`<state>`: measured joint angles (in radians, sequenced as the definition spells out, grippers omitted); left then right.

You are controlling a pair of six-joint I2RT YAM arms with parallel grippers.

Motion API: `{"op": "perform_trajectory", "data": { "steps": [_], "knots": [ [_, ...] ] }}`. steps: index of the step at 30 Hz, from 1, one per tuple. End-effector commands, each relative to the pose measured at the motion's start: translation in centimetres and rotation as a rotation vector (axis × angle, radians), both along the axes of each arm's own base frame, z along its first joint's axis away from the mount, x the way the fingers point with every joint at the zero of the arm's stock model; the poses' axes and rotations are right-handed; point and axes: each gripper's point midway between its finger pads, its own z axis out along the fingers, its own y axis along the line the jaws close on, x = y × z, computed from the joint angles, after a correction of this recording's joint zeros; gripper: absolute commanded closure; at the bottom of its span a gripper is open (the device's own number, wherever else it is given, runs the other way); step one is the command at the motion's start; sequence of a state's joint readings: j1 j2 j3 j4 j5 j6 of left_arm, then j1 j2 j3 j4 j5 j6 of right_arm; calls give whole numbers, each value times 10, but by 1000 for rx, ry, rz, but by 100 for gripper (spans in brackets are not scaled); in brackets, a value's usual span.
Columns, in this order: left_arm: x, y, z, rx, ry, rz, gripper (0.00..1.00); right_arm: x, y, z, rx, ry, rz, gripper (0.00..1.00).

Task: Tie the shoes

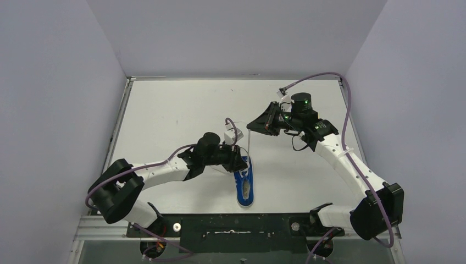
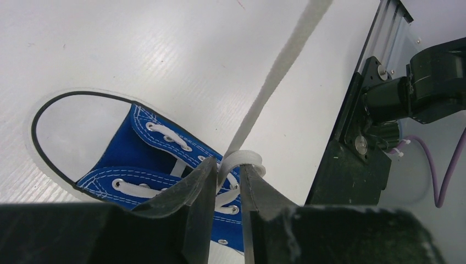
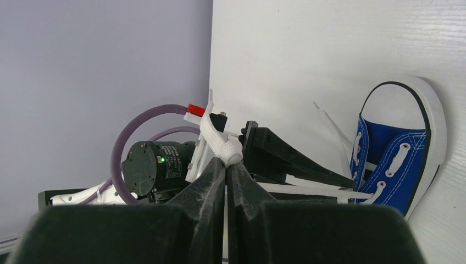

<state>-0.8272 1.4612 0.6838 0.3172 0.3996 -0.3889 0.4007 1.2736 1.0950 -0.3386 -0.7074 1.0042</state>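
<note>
The shoe [image 1: 244, 186] is a small blue sneaker with white laces, lying near the table's front edge with its toe toward the far side. My left gripper [image 1: 240, 159] hovers over the shoe's eyelets. In the left wrist view its jaws [image 2: 228, 168] stand slightly apart, and a lace loop [image 2: 245, 158] sits loosely between the tips. From there a taut lace strand [image 2: 275, 71] rises to my right gripper [image 1: 251, 125], which is raised beyond the shoe. My right gripper [image 3: 227, 164] is shut on the lace end [image 3: 221, 141]. The blue shoe [image 3: 395, 159] shows at the lower left of that view.
A black base rail [image 1: 231, 225] runs along the table's near edge, between the arm mounts. Grey walls enclose the white table [image 1: 176, 110] on three sides. A purple cable [image 3: 126, 143] loops off the left wrist. My black left gripper stands close to the shoe.
</note>
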Motion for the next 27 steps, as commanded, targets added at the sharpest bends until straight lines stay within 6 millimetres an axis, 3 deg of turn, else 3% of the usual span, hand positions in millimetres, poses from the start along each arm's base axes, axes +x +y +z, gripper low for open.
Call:
{"op": "perform_trajectory", "data": {
  "steps": [1,12,15,20,27],
  "knots": [
    [7,-22,37,-109,-74,-42,79,0,3,20,47,-78,15,100],
    [16,-34,39,-132,-69,-43,75,0,5,17,52,-63,16,100],
    [17,-36,39,-140,-64,-42,80,0,4,15,51,-59,15,100],
    [17,-33,39,-140,-63,-25,98,2,2,11,46,-53,11,100],
    [14,-21,34,-117,-53,13,100,22,14,-12,22,-8,81,100]
  ]
}}
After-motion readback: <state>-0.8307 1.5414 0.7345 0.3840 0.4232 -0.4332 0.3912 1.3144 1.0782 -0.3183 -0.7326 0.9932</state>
